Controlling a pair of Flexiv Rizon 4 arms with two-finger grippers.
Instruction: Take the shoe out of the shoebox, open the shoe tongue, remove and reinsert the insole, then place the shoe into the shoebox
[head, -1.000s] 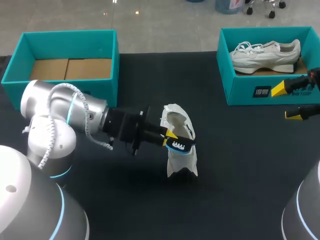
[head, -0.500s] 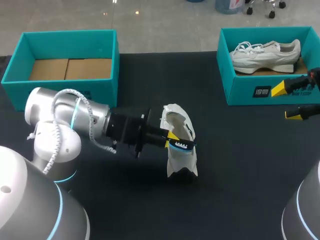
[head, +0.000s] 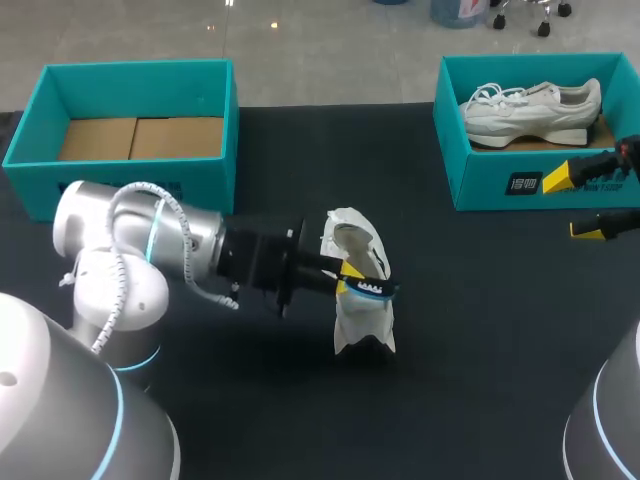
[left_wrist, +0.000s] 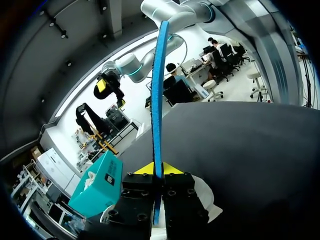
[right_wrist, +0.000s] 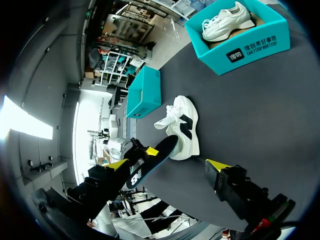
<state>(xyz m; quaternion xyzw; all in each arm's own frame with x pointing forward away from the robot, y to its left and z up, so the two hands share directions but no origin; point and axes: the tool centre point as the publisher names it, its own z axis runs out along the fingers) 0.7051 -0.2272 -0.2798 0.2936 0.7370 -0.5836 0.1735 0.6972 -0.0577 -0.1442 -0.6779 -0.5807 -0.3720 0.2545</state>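
Left gripper (head: 351, 279) pinches the blue-edged insole (head: 371, 291) near its middle, over the white shoe (head: 362, 328) on the black table (head: 480, 340); thin and floppy, it probably wants a heel-end hold; right gripper (head: 577, 205) hangs spread beside the teal shoebox (head: 490, 188).

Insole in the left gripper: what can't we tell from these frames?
- Head view: whether the tip of the insole sits inside the shoe. The left gripper and the insole cover the opening.
- Left wrist view: the insole is edge-on, so its faces are unseen. The gripper body hides most of the shoe.
- Right wrist view: the insole overlaps the shoe, and contact between them is unclear.
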